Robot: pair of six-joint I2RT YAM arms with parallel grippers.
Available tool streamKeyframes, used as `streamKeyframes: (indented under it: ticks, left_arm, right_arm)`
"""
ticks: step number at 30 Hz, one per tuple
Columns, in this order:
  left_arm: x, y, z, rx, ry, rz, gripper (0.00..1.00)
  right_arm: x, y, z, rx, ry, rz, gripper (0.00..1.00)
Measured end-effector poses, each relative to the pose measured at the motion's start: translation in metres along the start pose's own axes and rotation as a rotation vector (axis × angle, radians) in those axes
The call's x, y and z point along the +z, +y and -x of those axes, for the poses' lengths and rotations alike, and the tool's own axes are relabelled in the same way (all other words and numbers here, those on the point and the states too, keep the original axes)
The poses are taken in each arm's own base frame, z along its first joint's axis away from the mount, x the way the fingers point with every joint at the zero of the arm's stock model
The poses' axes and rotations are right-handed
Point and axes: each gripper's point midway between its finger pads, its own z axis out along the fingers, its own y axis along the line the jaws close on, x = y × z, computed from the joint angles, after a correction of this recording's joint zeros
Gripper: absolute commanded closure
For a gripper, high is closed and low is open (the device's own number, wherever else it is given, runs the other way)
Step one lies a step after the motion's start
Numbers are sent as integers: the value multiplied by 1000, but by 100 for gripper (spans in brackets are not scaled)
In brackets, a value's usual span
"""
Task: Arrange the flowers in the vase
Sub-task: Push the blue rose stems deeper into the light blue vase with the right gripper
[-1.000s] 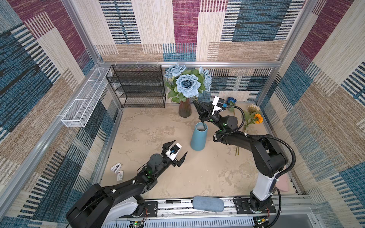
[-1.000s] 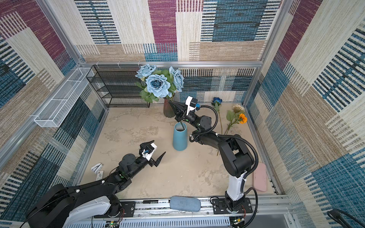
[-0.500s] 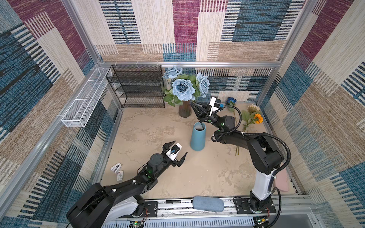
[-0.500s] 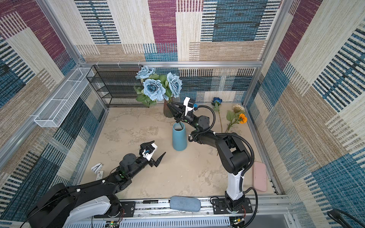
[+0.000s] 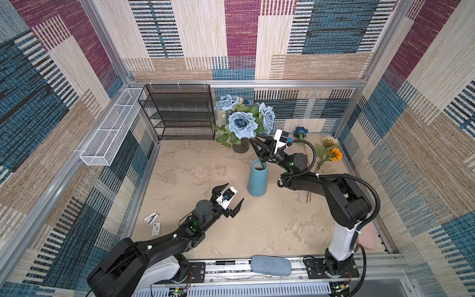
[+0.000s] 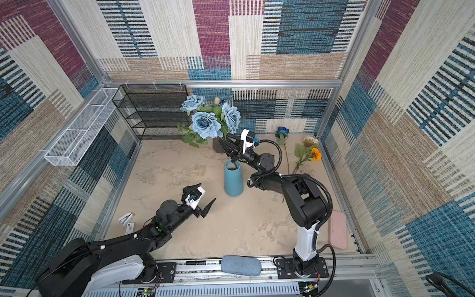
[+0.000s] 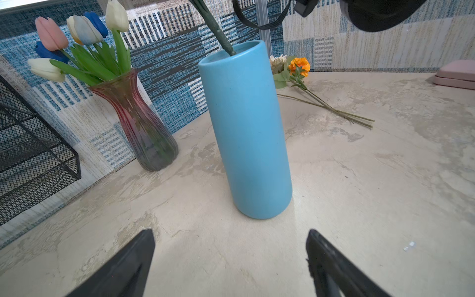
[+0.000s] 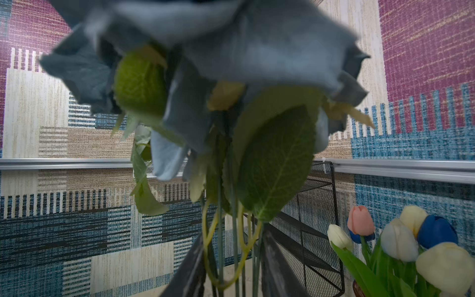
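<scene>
My right gripper (image 5: 257, 149) sits just above the blue vase (image 5: 257, 180). Its jaws stand apart on either side of the rose bunch's (image 5: 241, 124) stems (image 7: 218, 28), which hang loose between them and run down into the vase mouth. My left gripper (image 5: 235, 191) hovers wide open and empty over the table (image 5: 257, 231) near the vase. An orange bloom (image 5: 336, 154) lies by the wall.

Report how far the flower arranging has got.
Done: tulips stand in the glass vase. In hand: the rose bunch has its stems in the blue vase, the right end effector open around them. To do: the deep-blue rose, pale sunflower and orange bloom lie on the table; the left end effector hovers open.
</scene>
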Motion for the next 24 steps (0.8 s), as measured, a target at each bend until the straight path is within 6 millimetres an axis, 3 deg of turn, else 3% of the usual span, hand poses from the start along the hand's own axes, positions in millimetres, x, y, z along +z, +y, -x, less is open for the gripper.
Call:
streamKeyframes:
  ticks: [24]
  left_arm:
    - [2,0,-1,1,6,-1,5]
  right_arm:
    - [-19,16,15,-85,19,21,55]
